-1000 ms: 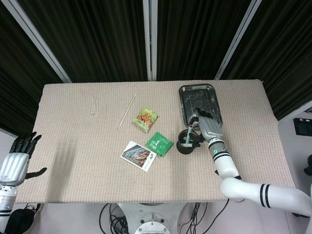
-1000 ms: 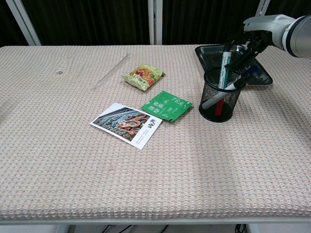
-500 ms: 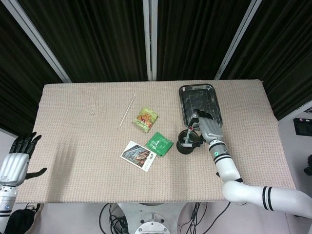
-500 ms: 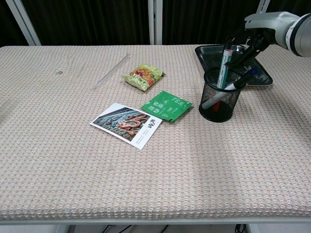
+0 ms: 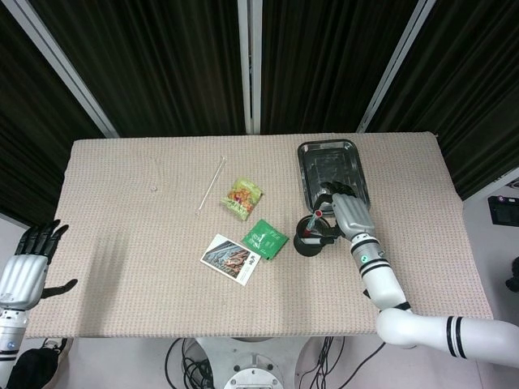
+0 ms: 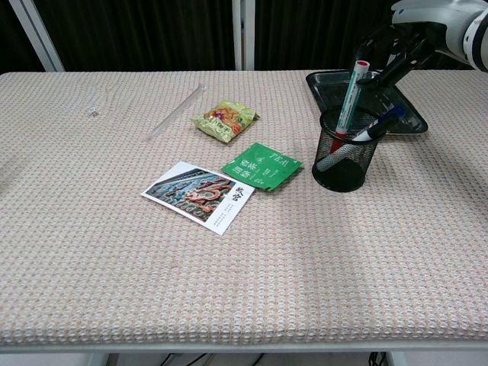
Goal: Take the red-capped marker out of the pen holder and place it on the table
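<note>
Since a second ago, when my right hand [image 6: 415, 38] sat low over the pen holder [image 6: 347, 151], I have raised it, and the red-capped marker [image 6: 351, 97] has come up with it: its upper end now stands well above the rim, its lower end still inside the holder. The fingers pinch the marker near its top, the shaft tilted slightly. A second marker [image 6: 358, 142] with a dark cap leans across the rim, where it was before. The holder is a round black wire-mesh cup standing on the coarse beige woven table cover [image 6: 114, 252], just in front of a shallow dark metal tray [image 6: 320, 80]. My left hand [image 5: 27, 270] hangs off the table's near left edge, fingers spread and holding nothing, unchanged. A glossy green tea sachet [image 6: 261, 165], a printed card [image 6: 198, 196], a crinkled snack packet [image 6: 223, 121] and a thin clear straw [image 6: 175, 111] lie flat as before.
</note>
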Controlling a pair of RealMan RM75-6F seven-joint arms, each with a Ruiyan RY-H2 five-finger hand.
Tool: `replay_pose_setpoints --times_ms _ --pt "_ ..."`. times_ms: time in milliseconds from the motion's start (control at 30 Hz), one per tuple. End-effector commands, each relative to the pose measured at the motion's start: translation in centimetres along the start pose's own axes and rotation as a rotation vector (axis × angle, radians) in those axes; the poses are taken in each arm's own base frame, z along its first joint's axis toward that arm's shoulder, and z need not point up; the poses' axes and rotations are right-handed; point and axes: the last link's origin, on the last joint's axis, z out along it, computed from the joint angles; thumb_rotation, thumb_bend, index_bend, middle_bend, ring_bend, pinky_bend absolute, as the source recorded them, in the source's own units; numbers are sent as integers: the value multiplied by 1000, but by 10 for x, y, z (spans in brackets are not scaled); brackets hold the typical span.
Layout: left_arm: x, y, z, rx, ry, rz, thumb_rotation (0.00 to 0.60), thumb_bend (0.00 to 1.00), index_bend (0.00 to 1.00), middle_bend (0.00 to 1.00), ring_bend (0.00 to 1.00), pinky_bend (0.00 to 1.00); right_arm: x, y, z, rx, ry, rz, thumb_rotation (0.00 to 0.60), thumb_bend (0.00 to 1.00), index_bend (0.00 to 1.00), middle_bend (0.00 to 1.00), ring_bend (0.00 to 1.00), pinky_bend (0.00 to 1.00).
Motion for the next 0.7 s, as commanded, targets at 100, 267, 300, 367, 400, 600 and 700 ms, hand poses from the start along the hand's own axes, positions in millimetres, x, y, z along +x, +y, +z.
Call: replay_pose_setpoints --times_ms 100,267,300,367,400,600,700 --pt "1 1 0 -1 0 1 600 98 84 0 0 0 10 -5 -9 32 19 20 600 364 753 128 0 0" --pt "1 2 0 -7 -8 -11 600 97 84 0 0 0 24 -10 -23 69 49 51 600 365 756 141 0 0" --pt "1 2 0 -7 -7 -11 600 97 84 0 0 0 27 -10 -26 75 55 56 600 365 756 142 0 0" --pt "2 2 1 -8 -6 -12 600 98 84 0 0 0 34 -12 -33 91 67 65 600 365 758 142 0 0" --pt "2 2 1 -9 -6 -12 600 98 84 0 0 0 39 -12 -37 99 77 68 600 365 759 143 0 0" --pt "1 1 0 -8 -7 -13 600 98 84 0 0 0 62 -3 -65 123 151 55 600 365 770 153 0 0" --pt "0 0 0 -6 -7 -17 600 98 84 0 0 0 65 10 -81 112 159 17 600 365 777 156 0 0"
